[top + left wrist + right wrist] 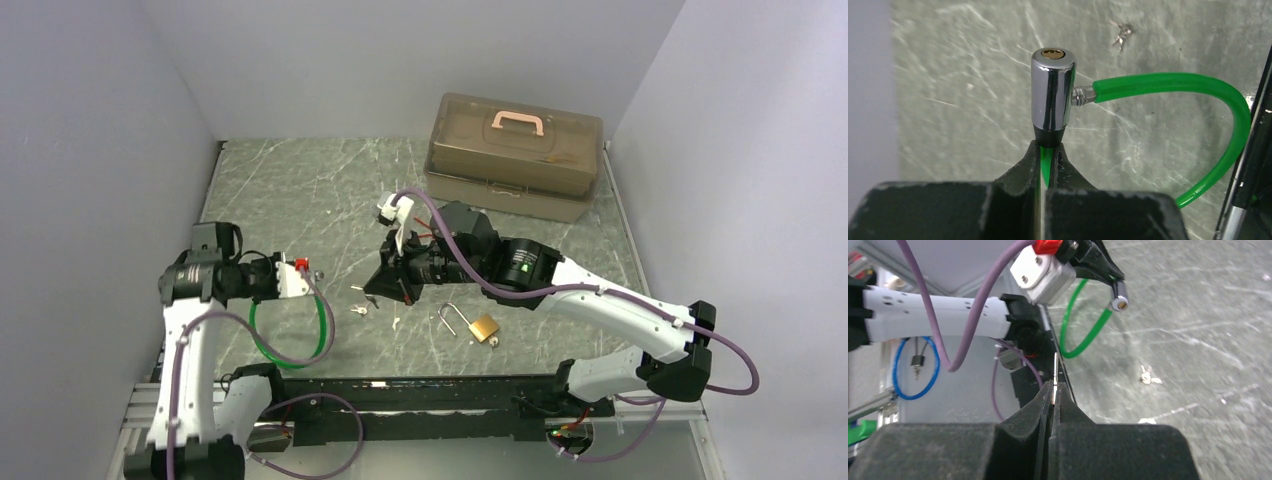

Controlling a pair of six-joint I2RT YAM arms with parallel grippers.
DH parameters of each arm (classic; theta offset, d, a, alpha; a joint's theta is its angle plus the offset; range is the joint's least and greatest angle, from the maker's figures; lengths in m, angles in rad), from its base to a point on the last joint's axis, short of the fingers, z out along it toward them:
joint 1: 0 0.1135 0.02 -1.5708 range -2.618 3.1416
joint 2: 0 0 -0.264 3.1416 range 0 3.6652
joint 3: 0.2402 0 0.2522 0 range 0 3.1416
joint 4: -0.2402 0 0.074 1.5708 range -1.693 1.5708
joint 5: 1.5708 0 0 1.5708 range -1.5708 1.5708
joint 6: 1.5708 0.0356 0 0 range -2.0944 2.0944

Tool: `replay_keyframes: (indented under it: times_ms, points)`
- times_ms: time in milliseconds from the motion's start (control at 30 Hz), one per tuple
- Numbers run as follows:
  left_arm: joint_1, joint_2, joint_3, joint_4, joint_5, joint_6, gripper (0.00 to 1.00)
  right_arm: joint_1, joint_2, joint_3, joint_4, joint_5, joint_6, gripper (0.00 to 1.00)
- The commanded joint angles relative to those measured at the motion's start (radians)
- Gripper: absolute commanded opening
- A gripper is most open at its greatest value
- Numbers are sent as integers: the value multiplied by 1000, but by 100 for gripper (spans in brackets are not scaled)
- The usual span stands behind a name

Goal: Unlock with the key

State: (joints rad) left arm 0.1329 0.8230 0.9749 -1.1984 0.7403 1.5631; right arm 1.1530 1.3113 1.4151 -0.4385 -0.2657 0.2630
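Note:
A green cable lock has a chrome lock head point(1052, 90) with a brass keyhole on its end, in view of the left wrist camera. My left gripper point(1048, 145) is shut on the green cable just behind that head and holds it above the table. In the right wrist view the lock head point(1119, 296) hangs ahead and up to the right, its keyhole turned towards my right gripper. My right gripper point(1054, 385) is shut on the key point(1055, 367), a thin metal blade seen edge-on that sticks out past the fingertips, still apart from the lock.
The cable's green loop point(290, 350) droops to the table's near edge by the black rail. A brass padlock point(483, 327) with a raised shackle lies right of centre. Small loose keys point(358, 309) lie between the grippers. A brown toolbox point(515, 155) stands at the back right.

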Motion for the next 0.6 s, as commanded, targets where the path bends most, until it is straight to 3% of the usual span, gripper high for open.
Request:
replay_keyframes:
  times_ms: [0,100,333,567]
  points:
    - [-1,128,-33,122,-43,-83,6,-36,-69,-45,-19,109,17,0]
    - [-1,298,-21,126,-44,-102,17,-61,-99,-73,-20,118,37,0]
    - [-1,630,15,160,-89,-223,27,-87,-129,-102,-17,116,66,0]
    - [0,704,-20,232,-86,-278,39,-111,-123,-90,-15,98,70,0]
